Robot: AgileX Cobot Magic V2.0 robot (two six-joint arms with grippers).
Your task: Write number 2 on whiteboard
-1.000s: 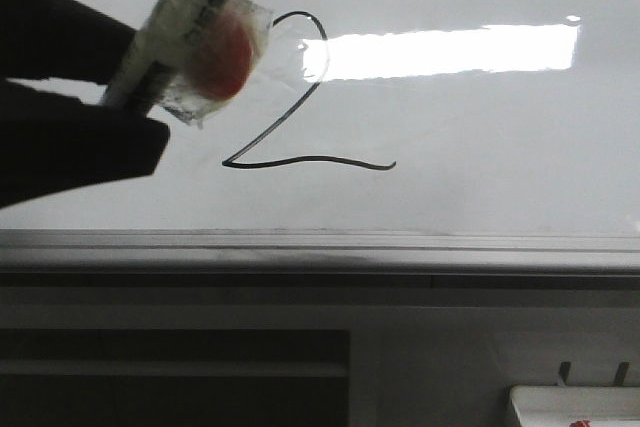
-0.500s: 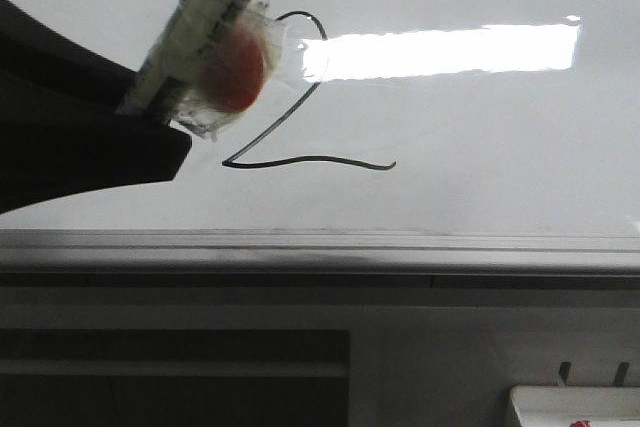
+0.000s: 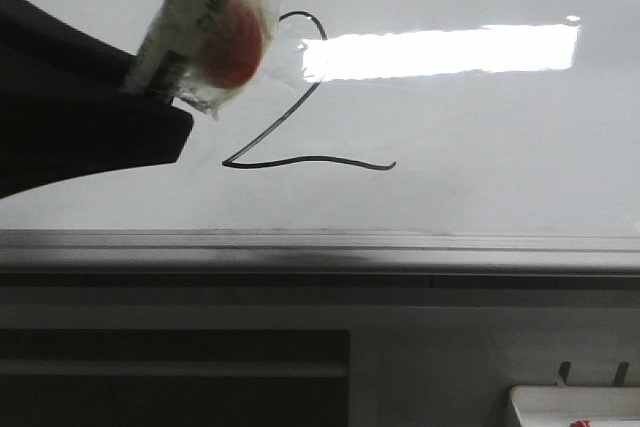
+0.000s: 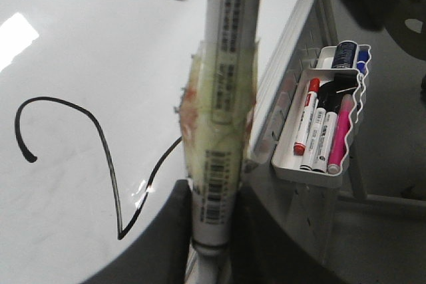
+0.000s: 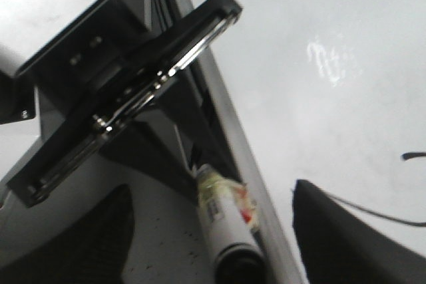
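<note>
The 2 (image 3: 300, 97) is complete on the whiteboard (image 3: 480, 147); left fingers (image 4: 206, 231) clamped on a taped marker (image 4: 223, 98), off the surface (writing looks finished); next: retreat; right fingers (image 5: 219, 244) spread, holding nothing.

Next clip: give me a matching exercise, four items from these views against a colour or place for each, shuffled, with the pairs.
Items:
1. number 2
2. marker
3. tray
4. red blob

Descriptions:
A. taped to the marker barrel
B. black line on the whiteboard
C. holds spare pens beside the board rail
D. gripped in the left gripper

Pairs: 1-B, 2-D, 3-C, 4-A
</note>
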